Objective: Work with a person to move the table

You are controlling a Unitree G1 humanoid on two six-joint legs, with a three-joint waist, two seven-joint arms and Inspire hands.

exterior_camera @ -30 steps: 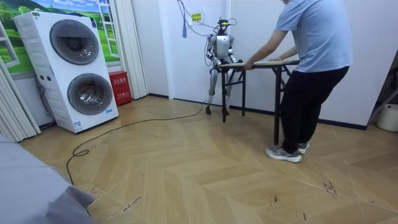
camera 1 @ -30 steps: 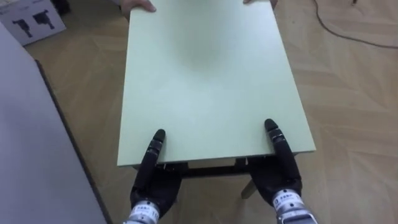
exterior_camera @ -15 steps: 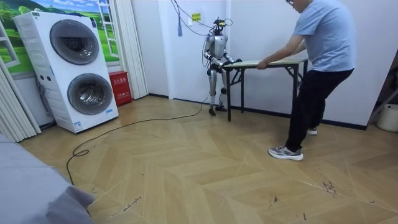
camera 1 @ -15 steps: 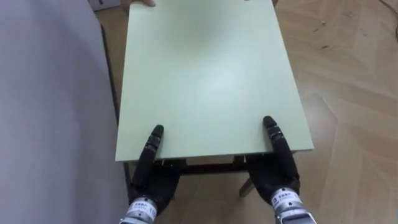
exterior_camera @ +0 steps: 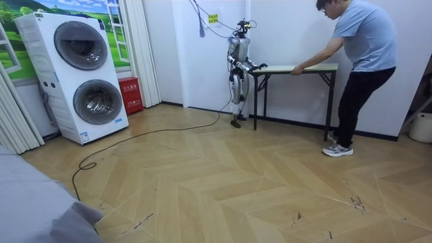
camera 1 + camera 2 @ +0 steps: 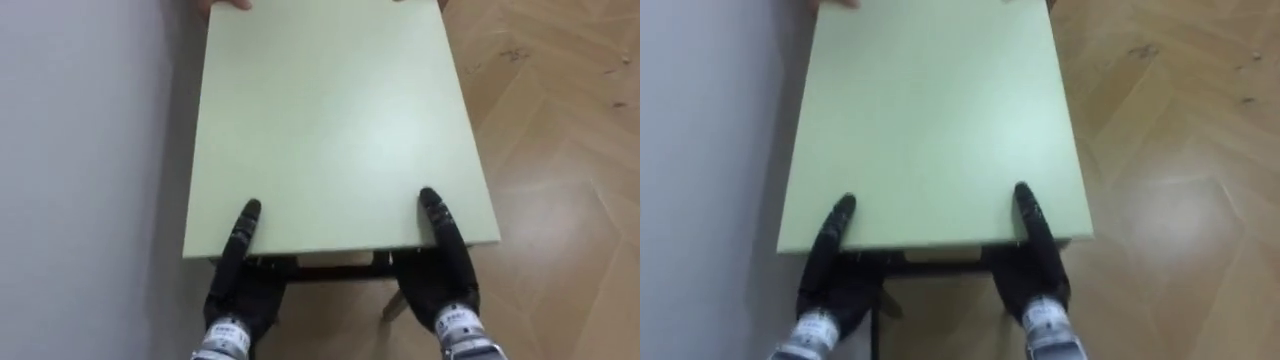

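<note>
The table (image 6: pixel 330 110) has a pale green top and dark folding legs. I hold its near short edge with both hands. My left hand (image 6: pixel 238 275) has its thumb on the top near the left corner, with its palm below the edge. My right hand (image 6: pixel 442 268) grips the same way near the right corner. At the far edge a person's fingertips (image 6: pixel 222 5) rest on the top. In the room view the person (image 5: pixel 361 61) leans forward, holding the far end of the table (image 5: pixel 297 68); I stand upright at the other end, beside the white wall.
A pale wall (image 6: pixel 80 150) runs close along the table's left side; wooden floor (image 6: pixel 560 150) lies open to the right. In the room view stacked washing machines (image 5: pixel 81 74), a red box (image 5: pixel 129 94) and curtains stand at its left, a white bucket (image 5: pixel 422 128) at its right.
The table, the person and I have moved toward the room view's right along the wall. The wall has closed in on the table's left; the box has left the eye view. My grip is unchanged.
</note>
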